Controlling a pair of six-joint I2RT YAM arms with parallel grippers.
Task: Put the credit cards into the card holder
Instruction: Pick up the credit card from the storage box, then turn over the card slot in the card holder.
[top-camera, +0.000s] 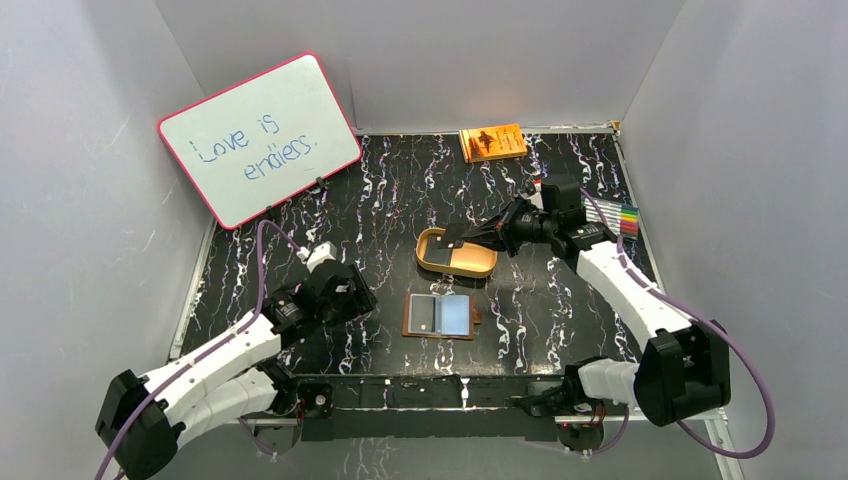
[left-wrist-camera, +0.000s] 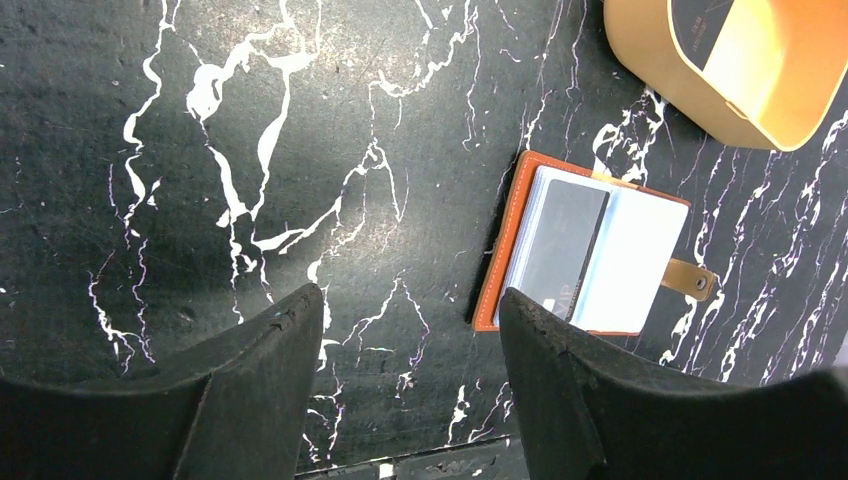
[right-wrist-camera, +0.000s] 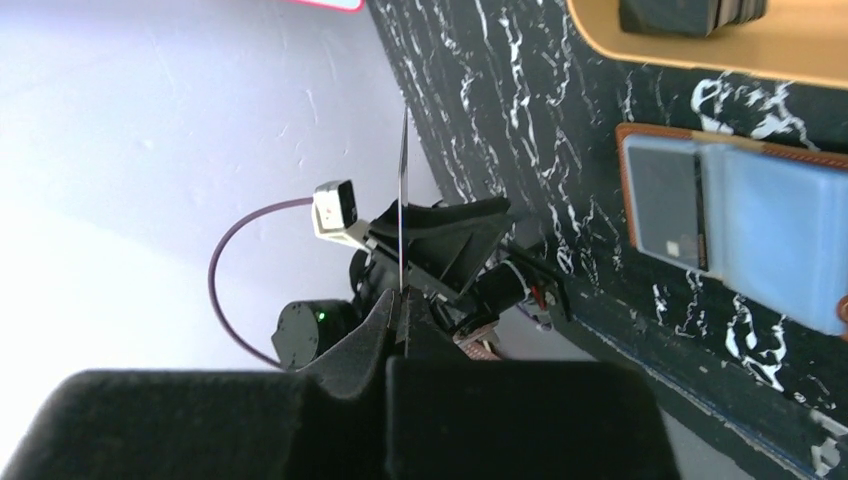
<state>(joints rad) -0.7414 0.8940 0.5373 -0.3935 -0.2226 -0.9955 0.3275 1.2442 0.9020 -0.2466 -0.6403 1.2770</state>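
The card (right-wrist-camera: 403, 190) in play is thin, stiff, light plastic with a slick face. In the right wrist view it shows edge-on as a fine upright line. It is best pinched by one short end, leaving most of its length free to slide into a slot; gripped at a corner it would likely swivel. The right claw (right-wrist-camera: 403, 300) is closed tight on its lower edge, and in the overhead view it holds the card over the tan tray (top-camera: 455, 268) at mid-frame. More dark cards (right-wrist-camera: 690, 12) lie in that tray. The wallet (top-camera: 440, 316) lies open and flat on the tabletop (top-camera: 560, 300) just below the tray, with one dark card (left-wrist-camera: 565, 245) already in its left side. The right arm reaches in from the lower right, its forearm stretched and its wrist pointing left. The left claw (left-wrist-camera: 410, 305) hovers left of the wallet with its jaws well apart and nothing between them, its arm folded low at lower left.
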